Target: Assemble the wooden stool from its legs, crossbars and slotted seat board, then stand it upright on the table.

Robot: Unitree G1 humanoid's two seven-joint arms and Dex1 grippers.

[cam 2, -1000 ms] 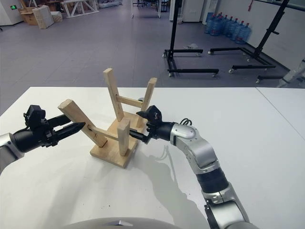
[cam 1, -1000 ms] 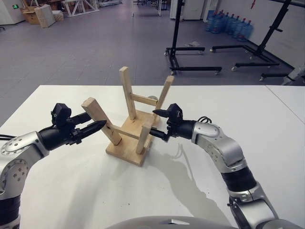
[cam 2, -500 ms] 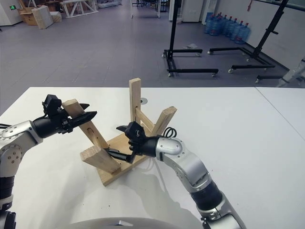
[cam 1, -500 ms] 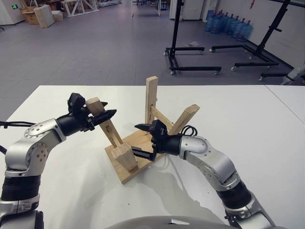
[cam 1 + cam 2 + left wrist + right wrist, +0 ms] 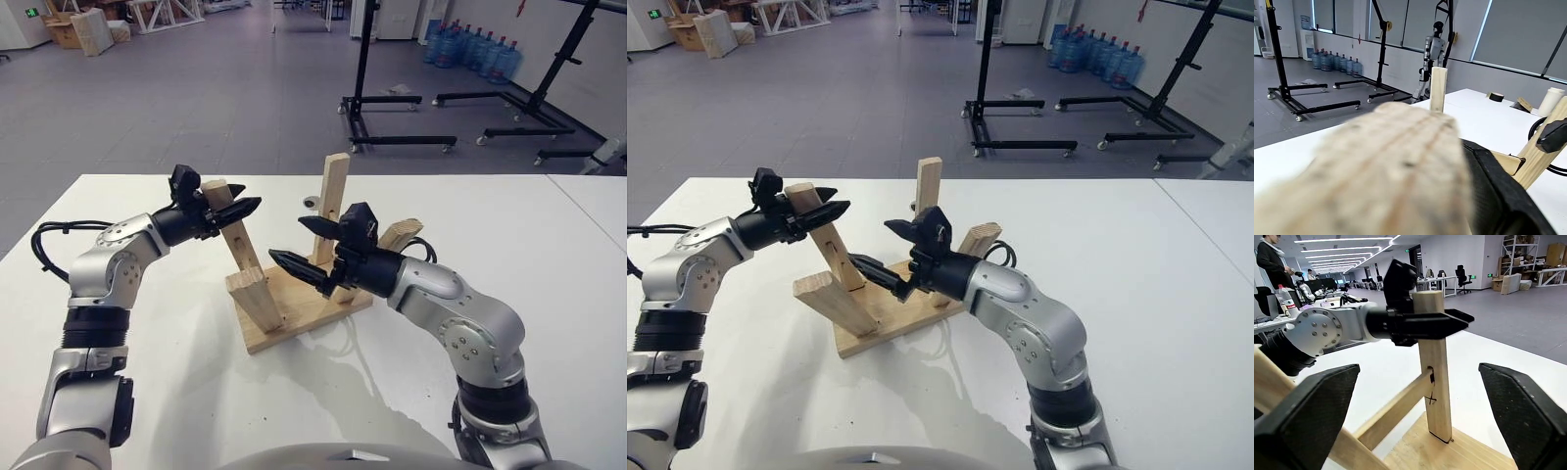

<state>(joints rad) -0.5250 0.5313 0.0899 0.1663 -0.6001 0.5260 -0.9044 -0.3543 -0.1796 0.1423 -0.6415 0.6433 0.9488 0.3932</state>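
The stool (image 5: 294, 305) is pale, unpainted wood with fine straight grain and a small dark cross drawn on one leg (image 5: 1434, 377), the desk (image 5: 549, 294) plain white, and the left pincer (image 5: 240, 201) and right pincer (image 5: 287, 238) matt black on silver-grey arms (image 5: 460, 313).

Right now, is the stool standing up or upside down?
Upside down. Its seat board lies flat on the table, and its legs stick up into the air.

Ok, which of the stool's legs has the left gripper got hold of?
The back-left leg: the left gripper is clamped near its top end. No gripper holds the others, and the right gripper is open.
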